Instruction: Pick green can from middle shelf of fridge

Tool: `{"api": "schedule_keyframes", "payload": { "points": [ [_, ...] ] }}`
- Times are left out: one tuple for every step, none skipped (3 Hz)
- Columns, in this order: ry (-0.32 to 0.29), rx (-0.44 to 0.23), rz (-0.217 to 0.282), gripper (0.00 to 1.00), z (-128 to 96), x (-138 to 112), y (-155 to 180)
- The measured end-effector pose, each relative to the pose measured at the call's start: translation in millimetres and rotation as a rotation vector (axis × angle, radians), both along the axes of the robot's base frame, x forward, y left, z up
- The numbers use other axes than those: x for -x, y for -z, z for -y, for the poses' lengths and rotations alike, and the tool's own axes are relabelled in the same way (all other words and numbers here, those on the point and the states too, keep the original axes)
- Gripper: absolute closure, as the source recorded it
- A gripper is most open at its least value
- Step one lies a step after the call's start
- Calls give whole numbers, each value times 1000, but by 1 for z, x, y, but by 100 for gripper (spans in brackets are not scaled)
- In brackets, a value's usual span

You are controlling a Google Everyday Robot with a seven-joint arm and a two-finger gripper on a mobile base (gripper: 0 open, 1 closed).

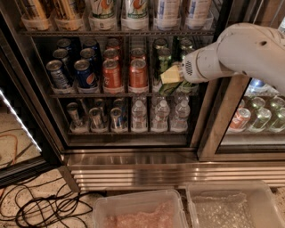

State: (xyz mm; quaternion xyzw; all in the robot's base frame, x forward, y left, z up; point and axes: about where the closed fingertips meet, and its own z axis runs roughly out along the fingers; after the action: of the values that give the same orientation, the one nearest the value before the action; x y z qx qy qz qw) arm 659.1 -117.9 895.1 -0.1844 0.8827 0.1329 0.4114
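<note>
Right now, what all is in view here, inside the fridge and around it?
Fridge: one, dark frame, steel base.
Tall bottles: several, top shelf.
Blue cans: about six visible, middle shelf, left.
Orange cans: about four, centre.
Green cans: several, right.
Water bottles: clear, bottom shelf, right.
Plastic bins: two, clear, floor.
Cables: black, floor left.
Arm: white, extends in from the right.
Tool: yellowish, at the green cans.

Pepsi logo on blue can; no other txt legible.
</note>
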Motion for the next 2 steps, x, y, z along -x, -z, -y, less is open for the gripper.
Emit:
{"api": "schedule_keyframes", "payload": {
  "points": [
    [-62, 0, -45, 100, -3, 27, -13],
    [-131, -16, -115, 100, -8, 51, -17]
  ]
}}
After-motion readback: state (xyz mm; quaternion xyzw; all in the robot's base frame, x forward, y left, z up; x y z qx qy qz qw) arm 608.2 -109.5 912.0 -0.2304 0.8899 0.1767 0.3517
